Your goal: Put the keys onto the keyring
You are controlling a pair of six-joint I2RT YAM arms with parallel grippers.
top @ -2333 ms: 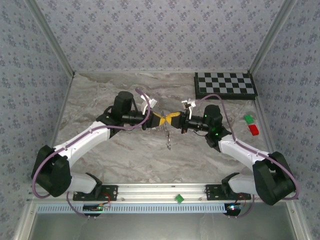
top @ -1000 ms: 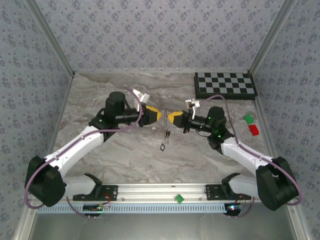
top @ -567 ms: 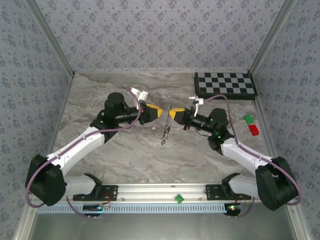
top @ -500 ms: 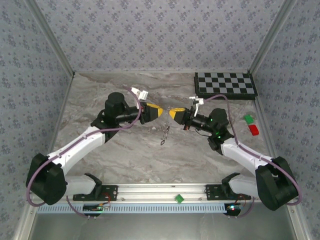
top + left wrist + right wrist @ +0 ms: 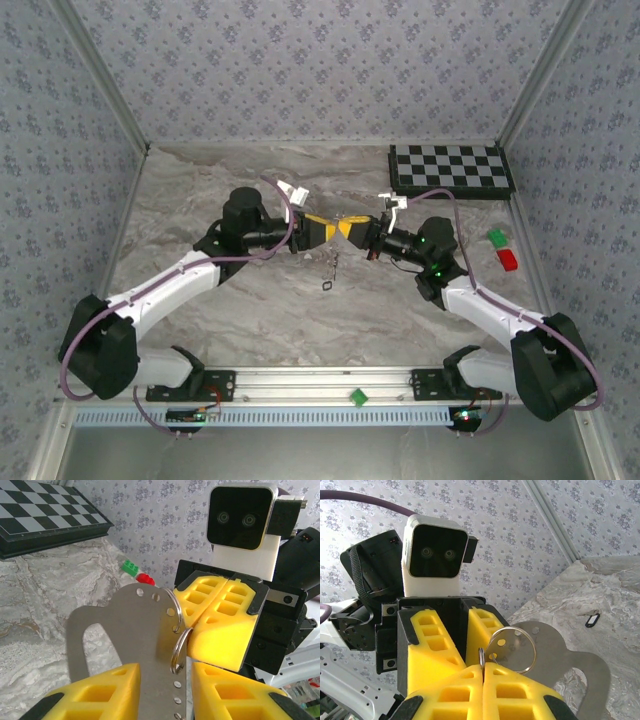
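Keyring [image 5: 510,627] pinched at its lower edge between the closed fingertips of the right gripper [image 5: 482,667], upright above them as a silvery wire loop. From the left wrist, same keyring [image 5: 174,652] seen edge-on as a narrow oval, just at the tips of the right gripper [image 5: 192,626] and against the right edge of a flat metal plate [image 5: 130,630]. Threaded through one of the plate's small holes or merely laid against it: cannot tell. Metal plate upright between the yellow fingers of the left gripper [image 5: 165,675], with a large cutout in its body. From above, left gripper [image 5: 325,231] and right gripper [image 5: 350,229] tip to tip over the middle of the table [image 5: 230,310]. One small dark loop hanging below the grippers; same loop past the plate in the right wrist view.
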